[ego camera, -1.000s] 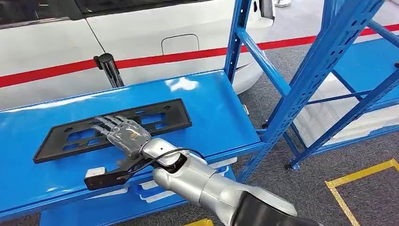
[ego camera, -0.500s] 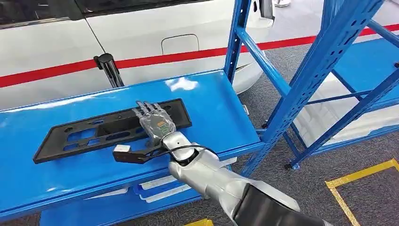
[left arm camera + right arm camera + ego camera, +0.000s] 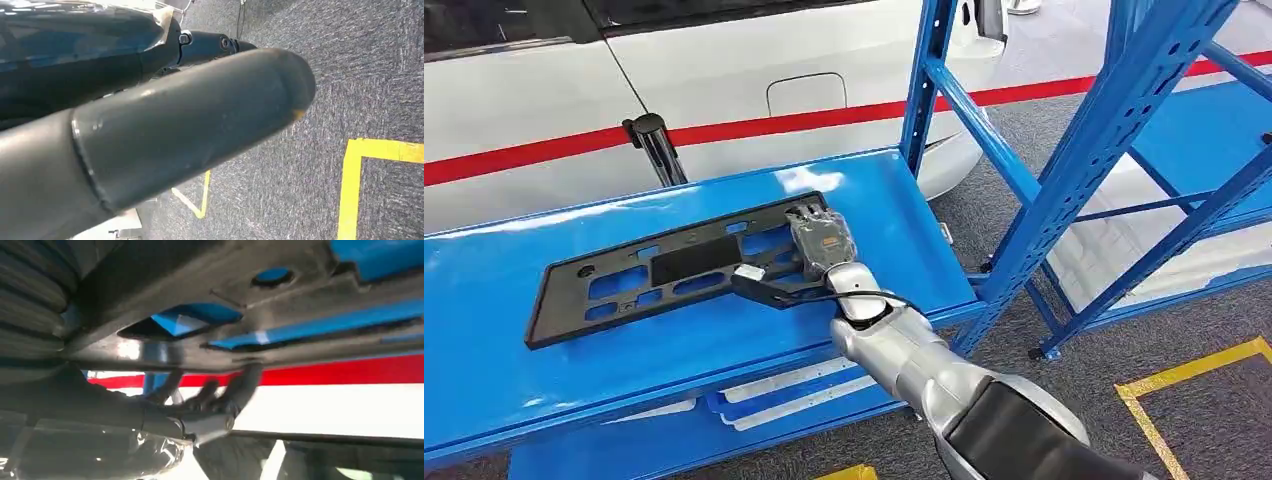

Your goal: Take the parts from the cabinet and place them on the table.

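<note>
Black plastic part: licence-plate-style frame [image 3: 674, 265], long and slotted, lying across the blue shelf [image 3: 894, 225] of the rack, its right end under the right hand.
Step in hand: taking hold of the frame at its right end, apparently; lift off the shelf not yet made.
Right hand [image 3: 820, 240]: laid over the frame's right end, fingers curled round the far edge; seen from the wrist camera, dark fingers [image 3: 248, 381] hooked against the frame's rim, thumb side hidden, so grip looks partial, not certain.
Left hand [image 3: 150, 140]: hanging over the grey carpet, touching nothing seen; spread open.
Next move: firmer clasp, then level lift clear of the blue uprights [image 3: 1104, 140] toward the counter.
Risk: long frame tipping from an end hold.
</note>
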Controlling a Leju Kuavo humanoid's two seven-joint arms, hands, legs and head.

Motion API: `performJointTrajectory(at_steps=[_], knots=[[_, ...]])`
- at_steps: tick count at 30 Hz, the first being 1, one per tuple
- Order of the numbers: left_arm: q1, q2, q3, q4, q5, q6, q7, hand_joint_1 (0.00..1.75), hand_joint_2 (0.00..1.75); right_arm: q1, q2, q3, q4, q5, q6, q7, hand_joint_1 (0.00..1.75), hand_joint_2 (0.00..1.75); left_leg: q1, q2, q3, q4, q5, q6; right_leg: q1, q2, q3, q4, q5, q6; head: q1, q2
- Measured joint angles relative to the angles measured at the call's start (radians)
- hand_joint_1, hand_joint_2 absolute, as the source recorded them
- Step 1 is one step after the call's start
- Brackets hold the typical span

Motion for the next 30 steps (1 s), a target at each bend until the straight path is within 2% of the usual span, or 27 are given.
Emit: performJointTrajectory(at_steps=[3, 4, 6, 15, 17, 18, 19, 21, 22, 23, 26, 30], knots=[[0.001, 0.002, 0.002, 0.0, -0.005, 0.003, -0.018, 0.0, 0.0, 0.003, -0.006, -0.015, -0.01, 0.016, -0.006, -0.009, 1.66, 1.75, 0.0, 0.0, 0.0, 0.0, 0.0, 0.0, 0.0, 0.0, 0.0, 0.0, 0.0, 0.0, 0.0, 0.0], [0.001, 0.002, 0.003, 0.0, -0.005, 0.005, -0.026, 0.0, 0.0, 0.006, -0.008, -0.022, -0.015, 0.018, -0.01, -0.017, 1.73, 1.75, 0.0, 0.0, 0.0, 0.0, 0.0, 0.0, 0.0, 0.0, 0.0, 0.0, 0.0, 0.0, 0.0, 0.0], [0.001, 0.003, 0.009, 0.0, -0.005, 0.01, -0.044, 0.0, 0.0, 0.014, -0.012, -0.037, -0.03, 0.028, -0.017, -0.031, 1.68, 1.75, 0.0, 0.0, 0.0, 0.0, 0.0, 0.0, 0.0, 0.0, 0.0, 0.0, 0.0, 0.0, 0.0, 0.0], [0.001, 0.004, 0.026, 0.0, -0.006, 0.012, -0.088, 0.0, 0.0, 0.042, -0.026, -0.098, -0.099, 0.055, -0.012, -0.081, 1.73, 1.75, 0.0, 0.0, 0.001, 0.0, 0.0, 0.0, 0.0, 0.0, 0.001, 0.0, 0.0, 0.0, 0.0, 0.0], [0.001, 0.005, 0.031, 0.0, -0.004, 0.019, -0.12, 0.0, 0.0, 0.049, -0.026, -0.111, -0.112, 0.054, -0.012, -0.094, 1.73, 1.75, 0.0, 0.0, 0.001, 0.0, 0.0, 0.0, 0.0, 0.0, 0.001, 0.0, 0.0, 0.0, 0.0, 0.0], [0.002, 0.005, 0.038, -0.002, 0.007, 0.032, -0.17, 0.0, 0.0, 0.056, -0.027, -0.121, -0.124, 0.048, -0.01, -0.109, 1.73, 1.75, 0.0, 0.0, 0.001, 0.0, 0.0, 0.0, 0.0, 0.0, 0.001, 0.0, 0.0, 0.0, 0.0, 0.0], [0.004, 0.005, 0.048, -0.004, 0.024, 0.053, -0.258, 0.0, 0.0, 0.066, -0.028, -0.134, -0.14, 0.039, -0.009, -0.122, 1.73, 1.75, 0.0, 0.0, 0.001, 0.0, 0.0, 0.0, 0.0, 0.0, 0.001, 0.0, 0.0, 0.0, 0.0, 0.0], [0.007, 0.004, 0.077, -0.012, 0.051, 0.108, -0.516, 0.0, 0.0, 0.092, -0.034, -0.166, -0.189, 0.007, 0.006, -0.17, 1.75, 1.75, 0.0, 0.0, 0.001, 0.0, 0.0, 0.0, 0.0, 0.0, 0.001, 0.0, 0.0, 0.0, 0.0, 0.0], [0.005, 0.004, 0.09, -0.013, 0.057, 0.119, -0.595, 0.0, 0.0, 0.101, -0.036, -0.181, -0.209, -0.003, 0.011, -0.185, 1.75, 1.75, 0.0, 0.0, 0.001, 0.0, 0.0, 0.0, 0.0, 0.0, 0.001, 0.0, 0.0, 0.0, 0.0, 0.0], [0.003, 0.004, 0.097, -0.014, 0.061, 0.121, -0.622, 0.0, 0.0, 0.108, -0.036, -0.188, -0.222, -0.005, 0.014, -0.189, 1.75, 1.75, 0.0, 0.001, 0.001, 0.0, -0.001, 0.0, 0.0, 0.0, 0.001, 0.0, 0.0, 0.0, 0.0, 0.0], [-0.003, 0.005, 0.123, -0.022, 0.083, 0.12, -0.652, 0.0, 0.0, 0.13, -0.039, -0.208, -0.266, -0.012, 0.023, -0.2, 1.75, 1.75, 0.0, 0.002, 0.002, 0.0, -0.001, 0.0, 0.0, 0.001, 0.001, 0.0, 0.0, 0.0, 0.0, 0.0], [0.0, 0.002, 0.197, -0.034, 0.195, 0.031, -0.843, 0.0, 0.0, 0.167, -0.041, -0.227, -0.353, -0.078, 0.043, -0.288, 1.75, 1.75, 0.0, 0.002, 0.001, 0.0, -0.001, 0.0, 0.0, 0.001, 0.0, 0.0, 0.0, 0.0, 0.0, 0.0]])
